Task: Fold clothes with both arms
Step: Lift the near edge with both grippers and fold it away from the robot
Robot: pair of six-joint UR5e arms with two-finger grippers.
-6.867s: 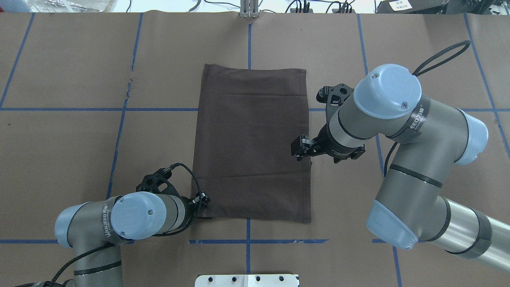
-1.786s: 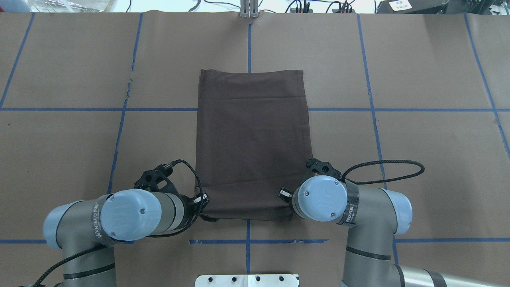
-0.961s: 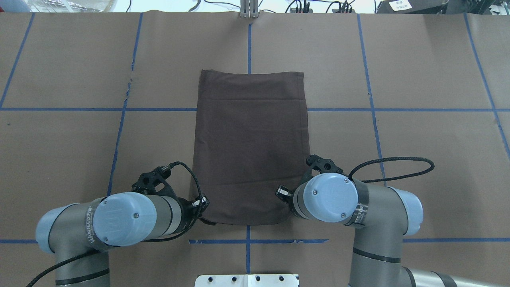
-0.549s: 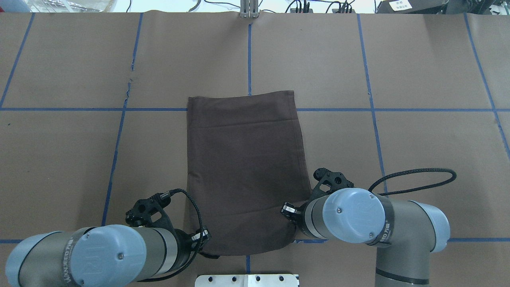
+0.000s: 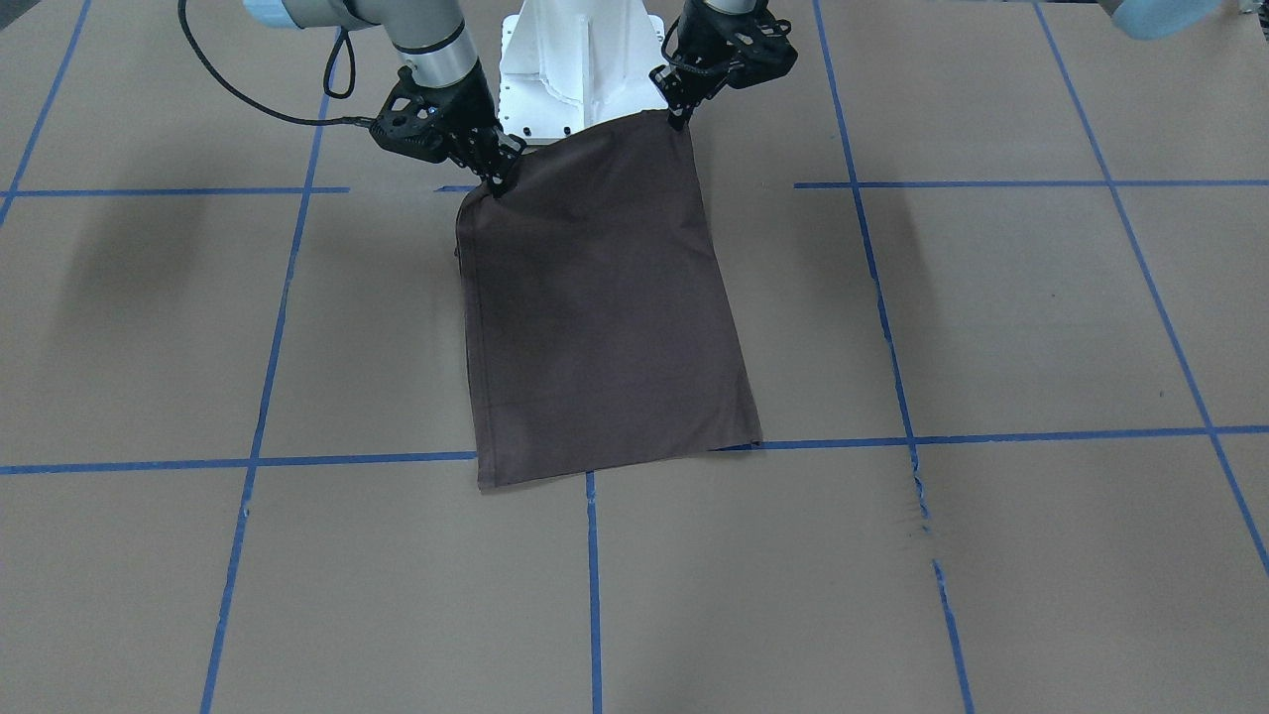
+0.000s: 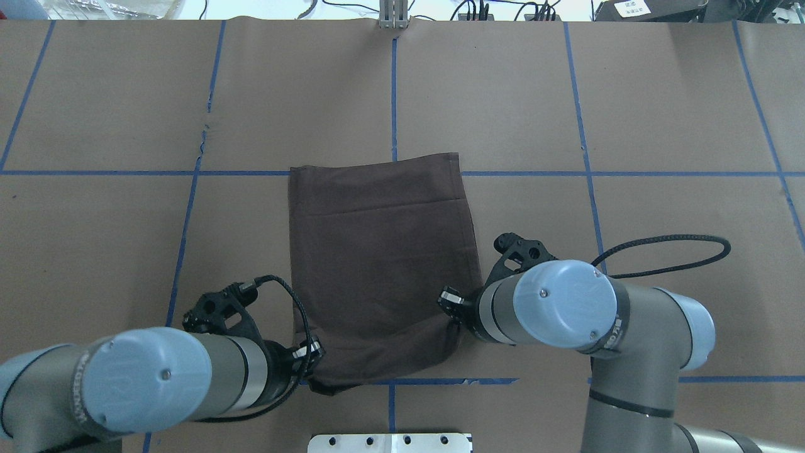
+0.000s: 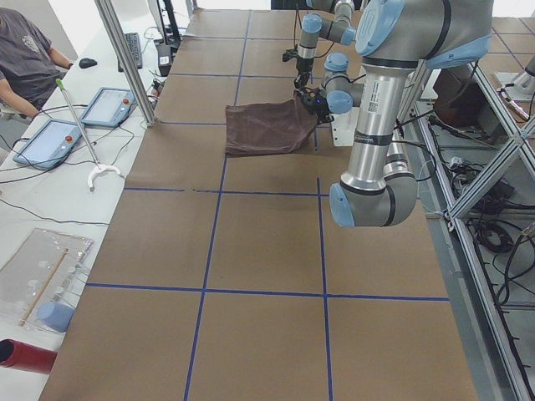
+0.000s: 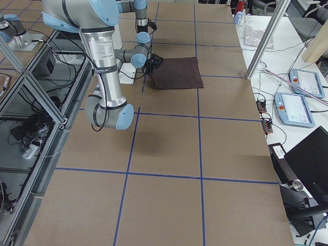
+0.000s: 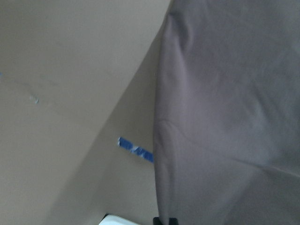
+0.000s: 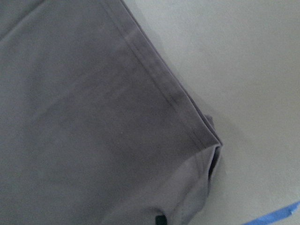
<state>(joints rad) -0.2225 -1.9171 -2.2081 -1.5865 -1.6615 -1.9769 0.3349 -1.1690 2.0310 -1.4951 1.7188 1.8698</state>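
Both wrists angled down, left arm (image 6: 151, 377) and right arm (image 6: 563, 305) jaws clamped on T-shirt (image 6: 377, 251) near corners, raised off table (image 6: 629, 94)

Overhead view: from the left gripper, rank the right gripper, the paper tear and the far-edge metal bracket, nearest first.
1. right gripper, at the T-shirt's other near corner.
2. paper tear, farther out on the left.
3. metal bracket, table's far edge, centre.

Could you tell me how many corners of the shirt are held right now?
2: the left tool pinches one robot-side corner of the shirt, the right tool the other.
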